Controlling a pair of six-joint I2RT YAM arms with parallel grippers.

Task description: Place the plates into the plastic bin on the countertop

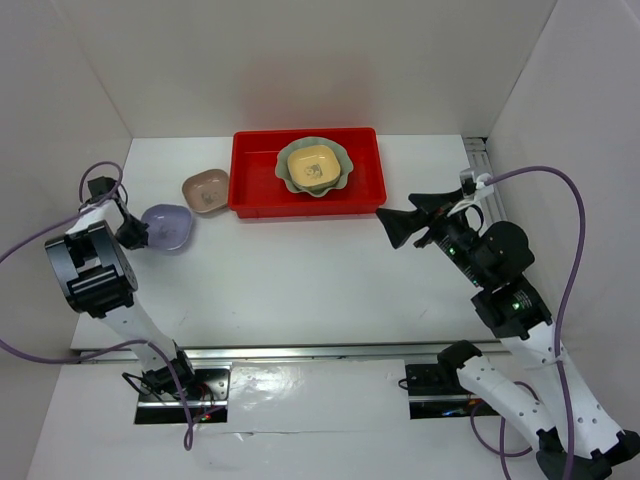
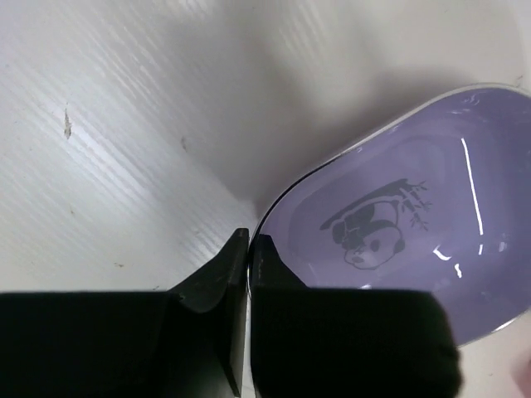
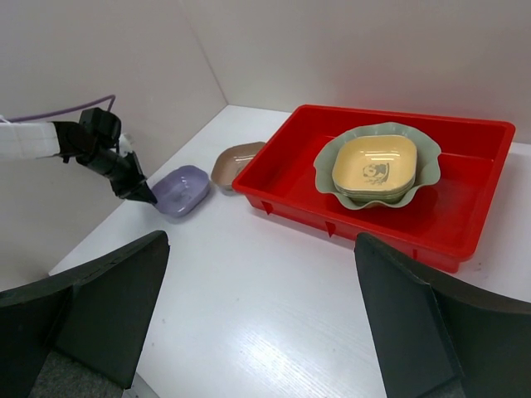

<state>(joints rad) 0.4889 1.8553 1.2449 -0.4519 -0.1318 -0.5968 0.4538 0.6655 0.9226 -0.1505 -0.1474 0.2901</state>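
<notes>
Across the white table (image 1: pixel 300 290), the red plastic bin (image 1: pixel 255 185) stands at the far side, holding the scalloped green plate (image 1: pixel 345 160) with a yellow plate (image 1: pixel 313 165) inside. Left of it lie a tan-pink plate (image 1: pixel 206 191), then a lavender plate (image 1: pixel 170 225). The jaws of the left gripper (image 2: pixel 250 240) clench the lavender rim; those of the right gripper (image 3: pixel 259 242) are spread wide.

Top external: high, looking down over the whole countertop (image 1: pixel 300 290).
Left wrist: very near, facing the lavender plate (image 2: pixel 415 240).
Right wrist: raised, facing across toward the red bin (image 3: pixel 290 207).
Shared: lavender plate, all views.
</notes>
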